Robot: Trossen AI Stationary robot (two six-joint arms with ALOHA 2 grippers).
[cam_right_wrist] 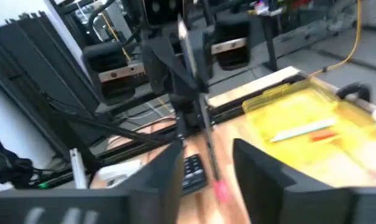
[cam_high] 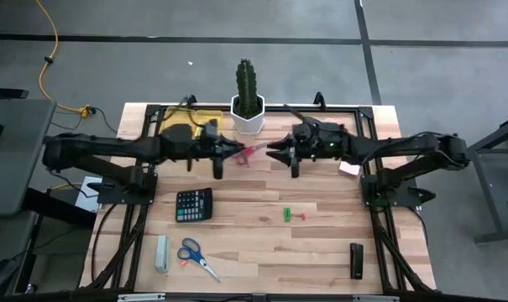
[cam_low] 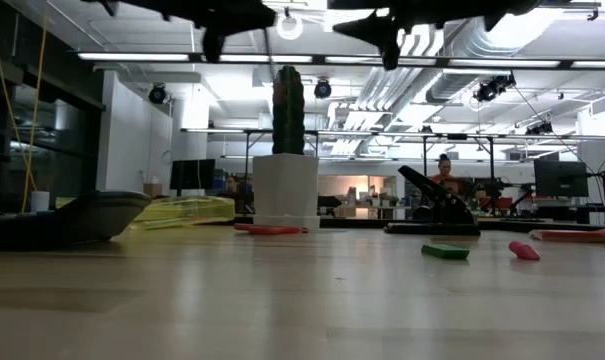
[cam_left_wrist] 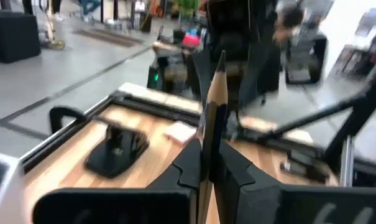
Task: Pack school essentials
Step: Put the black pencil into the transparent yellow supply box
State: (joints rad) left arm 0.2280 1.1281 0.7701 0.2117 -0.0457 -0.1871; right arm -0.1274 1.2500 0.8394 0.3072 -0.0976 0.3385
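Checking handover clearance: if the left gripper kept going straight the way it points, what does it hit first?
Probably the right gripper. The left gripper is shut on a pencil held upright, tip up, with only a short gap between the grippers above the table. The pencil would likely touch first; depth is hard to judge.

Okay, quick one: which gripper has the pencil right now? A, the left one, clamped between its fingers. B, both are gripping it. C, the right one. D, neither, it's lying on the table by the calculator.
A: in the left wrist view the left gripper has its fingers shut on the pencil, while the right wrist view shows the right gripper with its fingers spread apart beside it.
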